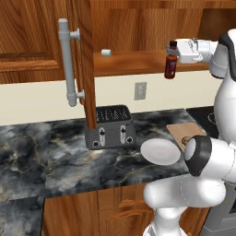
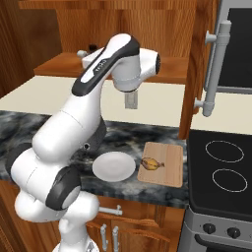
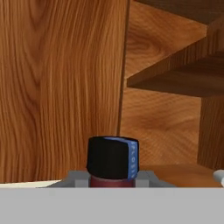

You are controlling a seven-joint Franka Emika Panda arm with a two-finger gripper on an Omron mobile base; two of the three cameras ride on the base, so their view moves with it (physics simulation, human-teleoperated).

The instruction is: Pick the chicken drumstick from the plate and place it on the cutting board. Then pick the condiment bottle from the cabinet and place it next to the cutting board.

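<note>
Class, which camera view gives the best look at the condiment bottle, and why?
The left base view: the whole condiment bottle shows, cap to base, hanging from the claw before the cabinet shelf. The hand view gives just its black cap; in the right base view the arm hides it.

Drumstick on board, plate just left, toaster behind on counter.

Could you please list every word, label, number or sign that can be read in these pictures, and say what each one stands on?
No text can be read in these pictures.
Condiment bottle: its label is too small and blurred to read.
Bottle cap: a blue strip with faint marks, too blurred to read.
Toaster: levers and knobs, no legible marking.
Stove knobs: no legible marking.
</note>
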